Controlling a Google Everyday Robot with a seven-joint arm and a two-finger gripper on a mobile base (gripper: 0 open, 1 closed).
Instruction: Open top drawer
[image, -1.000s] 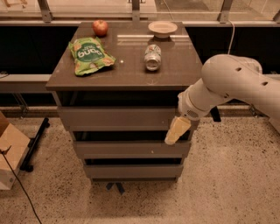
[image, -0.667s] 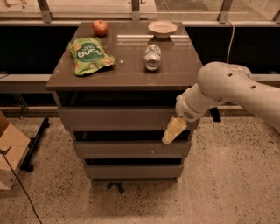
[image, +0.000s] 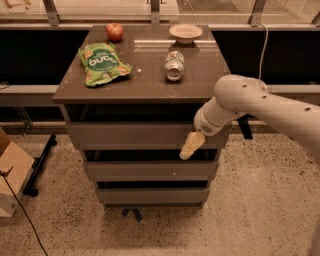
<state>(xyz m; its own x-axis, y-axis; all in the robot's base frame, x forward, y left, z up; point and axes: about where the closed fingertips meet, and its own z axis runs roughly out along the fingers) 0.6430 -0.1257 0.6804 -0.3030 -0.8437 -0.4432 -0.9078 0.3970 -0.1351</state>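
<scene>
The top drawer (image: 130, 135) is the uppermost grey-brown front of the cabinet, under the table top, and its front sits about flush with the two drawers below. My gripper (image: 190, 146) hangs from the white arm (image: 250, 102) that reaches in from the right. It points down and left at the right part of the top drawer's front, by its lower edge. I cannot tell whether it touches the panel.
On the cabinet top (image: 150, 75) lie a green snack bag (image: 102, 62), a red apple (image: 114, 31), a can on its side (image: 173, 65) and a white bowl (image: 185, 33). A cardboard box (image: 12, 172) stands on the floor at left.
My gripper and arm have moved a little to the left along the top drawer's front. The drawer has not visibly moved.
</scene>
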